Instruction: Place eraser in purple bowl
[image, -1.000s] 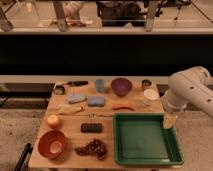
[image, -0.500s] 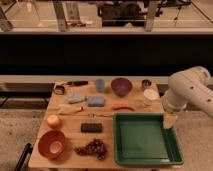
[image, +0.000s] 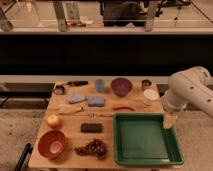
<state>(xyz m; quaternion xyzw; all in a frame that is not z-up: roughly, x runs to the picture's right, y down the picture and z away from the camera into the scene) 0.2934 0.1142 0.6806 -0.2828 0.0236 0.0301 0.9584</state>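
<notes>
- The gripper (image: 170, 121) hangs at the far right corner of the green tray (image: 141, 144), with the arm reaching in from the right. How wide it stands, can't tell.
- The eraser (image: 91, 128) lies flat on the table (image: 70, 132), well apart from the gripper, off to its left in view and beyond the tray's left edge.
- The purple bowl (image: 121, 86) sits upright, farther back and left of the gripper, apart from the eraser.

Tool (image: 170, 121) at right rim of green tray (image: 145, 161). Open desk (image: 70, 131) left of eraser (image: 91, 128); grapes (image: 93, 148) near in front. Toward purple bowl (image: 121, 86): blue pad (image: 96, 101) and red chili (image: 122, 107) between, blue cup (image: 100, 85) and white cup (image: 150, 96) flanking.
</notes>
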